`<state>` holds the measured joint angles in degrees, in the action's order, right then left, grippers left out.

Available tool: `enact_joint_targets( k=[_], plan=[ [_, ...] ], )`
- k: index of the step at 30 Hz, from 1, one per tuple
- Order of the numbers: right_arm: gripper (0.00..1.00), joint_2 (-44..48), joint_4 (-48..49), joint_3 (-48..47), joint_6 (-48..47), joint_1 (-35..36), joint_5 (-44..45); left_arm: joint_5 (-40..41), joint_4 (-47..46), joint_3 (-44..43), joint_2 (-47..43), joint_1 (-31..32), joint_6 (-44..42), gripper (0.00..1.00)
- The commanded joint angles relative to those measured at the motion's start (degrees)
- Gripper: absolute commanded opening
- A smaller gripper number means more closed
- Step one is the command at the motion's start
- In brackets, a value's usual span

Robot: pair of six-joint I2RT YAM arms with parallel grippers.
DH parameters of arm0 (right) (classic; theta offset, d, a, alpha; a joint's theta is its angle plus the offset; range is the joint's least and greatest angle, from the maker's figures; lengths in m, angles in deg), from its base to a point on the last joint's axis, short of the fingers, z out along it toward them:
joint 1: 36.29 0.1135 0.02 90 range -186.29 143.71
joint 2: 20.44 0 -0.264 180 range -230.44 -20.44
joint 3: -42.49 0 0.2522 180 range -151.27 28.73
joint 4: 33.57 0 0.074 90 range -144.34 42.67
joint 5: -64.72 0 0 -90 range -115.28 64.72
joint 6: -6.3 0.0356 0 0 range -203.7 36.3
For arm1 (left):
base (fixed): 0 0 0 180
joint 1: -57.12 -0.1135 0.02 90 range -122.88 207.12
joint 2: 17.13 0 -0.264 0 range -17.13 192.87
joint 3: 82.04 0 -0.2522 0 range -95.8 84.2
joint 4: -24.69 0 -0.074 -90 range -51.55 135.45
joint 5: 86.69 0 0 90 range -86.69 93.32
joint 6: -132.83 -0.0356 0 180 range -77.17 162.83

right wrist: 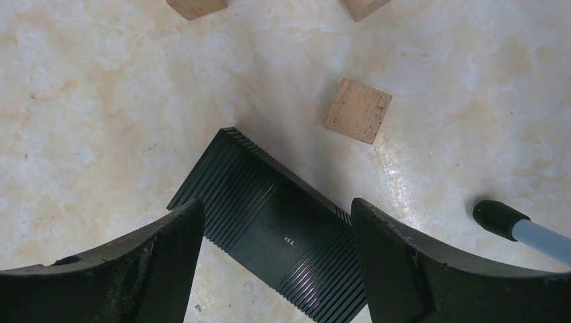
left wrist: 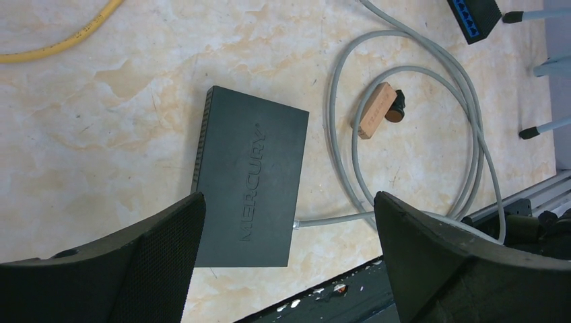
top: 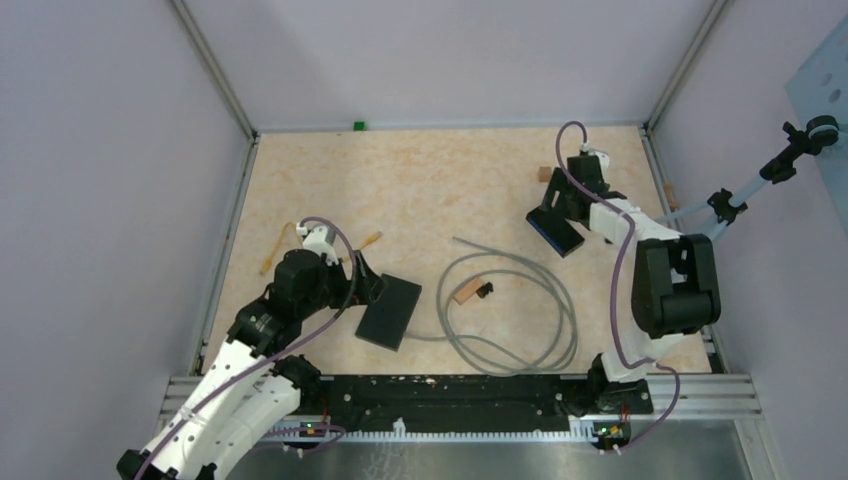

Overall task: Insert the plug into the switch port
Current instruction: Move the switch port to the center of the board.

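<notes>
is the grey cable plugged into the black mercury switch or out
Plugged in, as far as visible: the grey cable ends at the Mercury switch edge in the left wrist view; the connector is too small to confirm.

Even, diffuse light is falling from overhead across the worktop (top: 440, 180); the top view is staying bright, with soft short shadows under the arms. Faint glare is showing on the marbled surface in the right wrist view, just below the wooden block (right wrist: 358, 110). Both wrist views are reading sharp on the surface, while the near dark fingers (left wrist: 155, 256) are looking slightly soft and underexposed.
</notes>
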<state>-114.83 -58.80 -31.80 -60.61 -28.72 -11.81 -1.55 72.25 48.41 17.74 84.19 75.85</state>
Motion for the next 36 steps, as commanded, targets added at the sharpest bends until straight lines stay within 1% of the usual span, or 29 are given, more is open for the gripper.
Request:
enact_joint_targets(
  k=[1,6,9,13,16,19,24,27,29,31,34,36],
  plan=[
    [0.78,-2.8,4.6,-4.3,-1.4,-1.6,-4.2,1.1,0.1,-1.8,-1.2,-0.2,0.1,0.99],
    [0.78,-7.2,5.7,-5.1,-1.3,-3.1,-10.5,1.0,0.1,-1.9,-1.0,-0.2,0.2,0.99],
    [0.78,-9.2,6.0,-5.3,-0.9,-3.3,-11.9,1.2,0.3,-2.0,-1.0,-0.2,0.2,0.99],
    [0.78,-10.8,7.5,-5.0,-0.2,-3.3,-14.0,1.3,0.4,-1.9,-1.2,-0.2,0.4,0.99],
    [0.77,-11.2,9.7,-4.3,0.6,-2.8,-18.2,1.3,0.2,-1.6,-1.3,-0.2,0.5,0.99],
    [0.77,-11.4,10.9,-4.5,-0.2,-0.3,-20.0,1.3,0.0,-1.5,-1.1,-0.2,0.5,0.99],
    [0.76,-13.6,10.9,-6.9,-5.2,5.9,-25.7,1.2,0.0,-1.5,-0.9,-0.2,0.5,0.99],
    [0.75,-14.0,10.7,-7.6,-7.9,8.5,-28.4,1.2,0.1,-1.5,-1.1,-0.2,0.5,0.99],
    [0.75,-12.3,11.0,-6.7,-9.0,9.3,-26.9,1.2,0.0,-1.4,-1.3,-0.2,0.6,0.99],
    [0.75,-8.7,13.6,-4.4,-8.6,9.4,-23.0,1.1,0.1,-1.4,-1.2,-0.2,0.6,0.99],
    [0.75,-1.2,15.7,-0.6,-6.8,9.4,-13.1,1.0,0.0,-1.3,-1.3,-0.2,0.5,0.99],
    [0.75,3.2,15.4,1.4,-5.0,9.4,-6.3,1.1,-0.1,-1.3,-1.3,-0.2,0.6,0.99]
  ],
)
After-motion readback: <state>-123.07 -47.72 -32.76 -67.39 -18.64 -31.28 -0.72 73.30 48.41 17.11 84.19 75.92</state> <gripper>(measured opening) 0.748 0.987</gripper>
